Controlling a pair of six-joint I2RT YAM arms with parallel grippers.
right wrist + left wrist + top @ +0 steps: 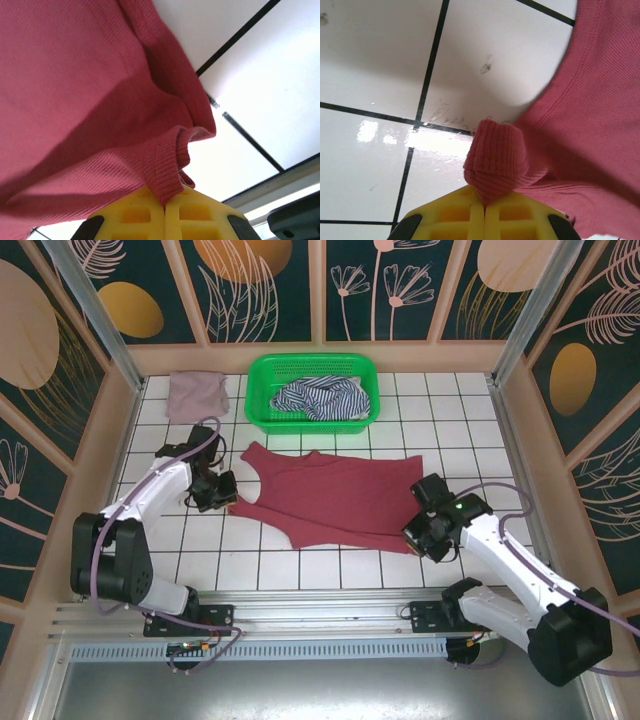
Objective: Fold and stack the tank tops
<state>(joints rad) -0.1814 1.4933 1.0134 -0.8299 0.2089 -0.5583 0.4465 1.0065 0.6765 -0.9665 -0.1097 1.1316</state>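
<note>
Step in hand: fold of the dark red tank top (335, 500), which lies spread flat mid-table on the white tiled table (330, 565), just in front of the green basket (262, 410). Both arms have pinched a near corner/edge of it.

L gripper (226, 498) sits at the top's left side, near a strap/armhole edge. L wrist cam: yellow fingers (465, 215) are pressed together w/ a bunched nub of ribbed red cloth between them; cloth held up off the tiles. R gripper (422, 530) is at the top's right near corner. R wrist cam: yellow fingers (145, 215) likewise clamped tight on a hem fold, fabric draping up and away from it.

Next move, my read: lift both pinches together and carry the near edge over toward the far edge, keeping even tension so the cloth doesn't skew; release only once laid flat. Risk: thin pinch could slip.

Other tops: striped tank top (325, 398) is heaped inside the basket; mauve-pink tank top (196, 393) lies folded at the far-left of the table, beside the basket, apparently the stack base.

View diffs: overhead gives the whole layout, garment outline, and the other two tops, but grips are too small to judge. Wrist cams confirm cloth actually caught in each grip and show the rib knit.
</note>
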